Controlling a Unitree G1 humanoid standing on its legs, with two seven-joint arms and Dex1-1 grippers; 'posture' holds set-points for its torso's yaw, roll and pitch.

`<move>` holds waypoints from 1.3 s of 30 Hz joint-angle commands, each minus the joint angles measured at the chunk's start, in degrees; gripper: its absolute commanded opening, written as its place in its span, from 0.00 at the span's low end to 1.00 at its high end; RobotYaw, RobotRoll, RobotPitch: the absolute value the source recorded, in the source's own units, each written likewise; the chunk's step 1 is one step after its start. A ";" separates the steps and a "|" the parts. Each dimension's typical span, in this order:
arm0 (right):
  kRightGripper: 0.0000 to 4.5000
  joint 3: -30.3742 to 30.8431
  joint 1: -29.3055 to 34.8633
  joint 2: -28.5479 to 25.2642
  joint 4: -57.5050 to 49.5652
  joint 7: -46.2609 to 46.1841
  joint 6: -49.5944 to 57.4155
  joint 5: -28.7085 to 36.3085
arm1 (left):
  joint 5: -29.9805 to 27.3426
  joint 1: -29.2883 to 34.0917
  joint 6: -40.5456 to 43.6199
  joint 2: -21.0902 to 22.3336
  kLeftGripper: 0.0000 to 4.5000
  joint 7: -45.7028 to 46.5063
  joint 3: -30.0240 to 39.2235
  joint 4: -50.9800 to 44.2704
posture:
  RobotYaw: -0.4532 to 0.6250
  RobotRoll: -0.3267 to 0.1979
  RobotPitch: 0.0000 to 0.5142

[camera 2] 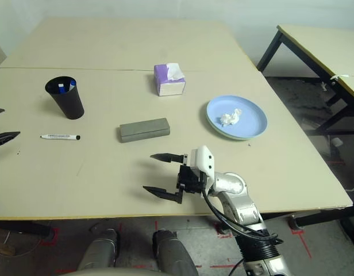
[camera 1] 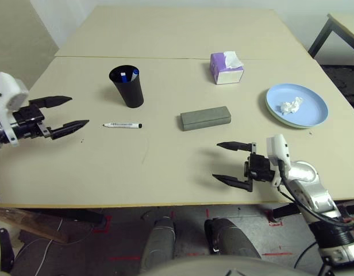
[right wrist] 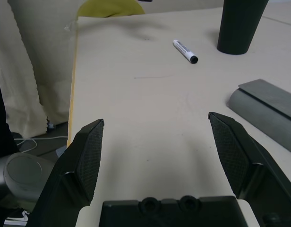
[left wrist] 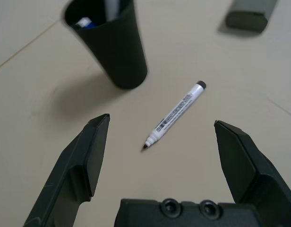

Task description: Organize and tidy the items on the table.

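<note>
Both pincers gape empty over the bench (camera 1: 165, 172): left pincer (camera 1: 66, 112) at nine o'clock of the marker (camera 1: 123, 125), right pincer (camera 1: 230, 163) at six o'clock of the case (camera 1: 205, 118); the cup (camera 1: 127, 86) holds perhaps another marker.

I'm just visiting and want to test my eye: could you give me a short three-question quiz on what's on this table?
1. True or false: the marker lying on the table rests between the black cup and the left gripper.
2. What lies on the blue plate? A) sunglasses B) a crumpled tissue C) a marker
3. Fill in: the grey case lies in front of the purple ____ box.

Key: 1 false, it lies in front of the cup, to the right of the gripper; 2 B; 3 tissue.
</note>
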 commanded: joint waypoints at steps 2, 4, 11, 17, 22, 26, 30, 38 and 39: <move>1.00 0.21 1.15 -0.14 -0.91 -1.01 0.28 -0.46 | 6.22 -5.08 -5.59 -1.74 1.00 -2.18 -6.76 4.41 | 0.40 0.62 0.27; 1.00 0.12 1.37 -0.24 -1.36 -1.47 0.45 -0.46 | 8.72 -8.44 -8.30 -2.87 1.00 -2.65 -9.30 7.93 | 0.39 0.62 0.27; 1.00 0.00 1.98 -0.45 -2.81 -3.21 1.04 -0.51 | 14.83 -16.54 -15.25 -6.03 1.00 -3.77 -15.06 19.09 | 0.36 0.62 0.26; 1.00 0.46 2.63 -0.42 -4.08 -4.22 1.62 -0.53 | 18.48 -19.46 -18.93 -8.12 1.00 -3.16 -17.74 24.40 | 0.36 0.62 0.27; 1.00 1.07 2.68 -0.19 -4.56 -4.51 1.82 -0.58 | 21.42 -20.85 -20.54 -9.24 1.00 -0.83 -19.27 27.86 | 0.35 0.62 0.28; 1.00 1.32 2.70 -0.19 -4.74 -4.51 1.85 -0.49 | 24.93 -22.22 -21.13 -9.64 1.00 2.99 -21.01 31.43 | 0.35 0.62 0.27; 1.00 1.58 2.92 -0.32 -5.34 -4.61 2.05 -0.42 | 26.56 -23.04 -20.90 -10.47 1.00 4.71 -21.55 33.41 | 0.34 0.62 0.27; 1.00 1.89 3.58 -0.72 -6.60 -4.74 2.29 -0.47 | 28.12 -24.65 -20.45 -12.23 1.00 6.40 -21.90 35.88 | 0.34 0.62 0.27; 1.00 1.93 3.67 -0.76 -6.75 -4.74 2.30 -0.49 | 28.21 -24.74 -20.47 -12.34 1.00 6.49 -21.94 36.04 | 0.33 0.62 0.26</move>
